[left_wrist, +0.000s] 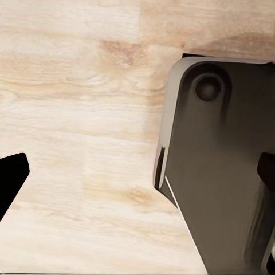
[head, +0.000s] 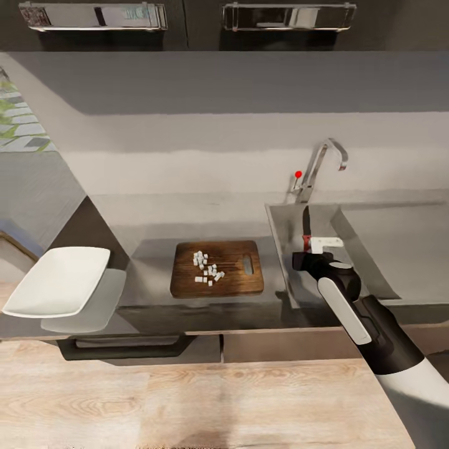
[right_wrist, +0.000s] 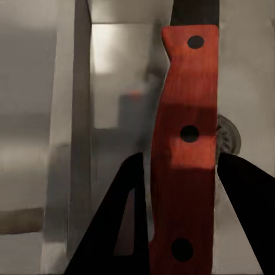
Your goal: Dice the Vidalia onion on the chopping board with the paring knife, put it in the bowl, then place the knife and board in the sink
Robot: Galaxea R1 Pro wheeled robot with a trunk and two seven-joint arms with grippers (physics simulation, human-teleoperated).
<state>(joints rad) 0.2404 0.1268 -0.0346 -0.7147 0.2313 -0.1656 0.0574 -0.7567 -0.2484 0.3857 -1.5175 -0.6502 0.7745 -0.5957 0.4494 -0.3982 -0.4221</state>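
The right gripper (right_wrist: 183, 189) clamps the paring knife (right_wrist: 186, 143) by its handle, blade running toward 12 o'clock over the sink (head: 280, 231). The chopping board (head: 240, 284) lies at 12 o'clock. I cannot tell the left jaws' state.

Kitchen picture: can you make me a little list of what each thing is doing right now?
right pincer: holding the paring knife by its red handle, over the sink
knife blade: points away from the robot, toward the tap
chopping board: flat on the countertop, beside the sink
onion pieces: small white cubes on the board
bowl: white, empty, at the robot's far left
left pincer: over the wooden floor, open or shut unclear
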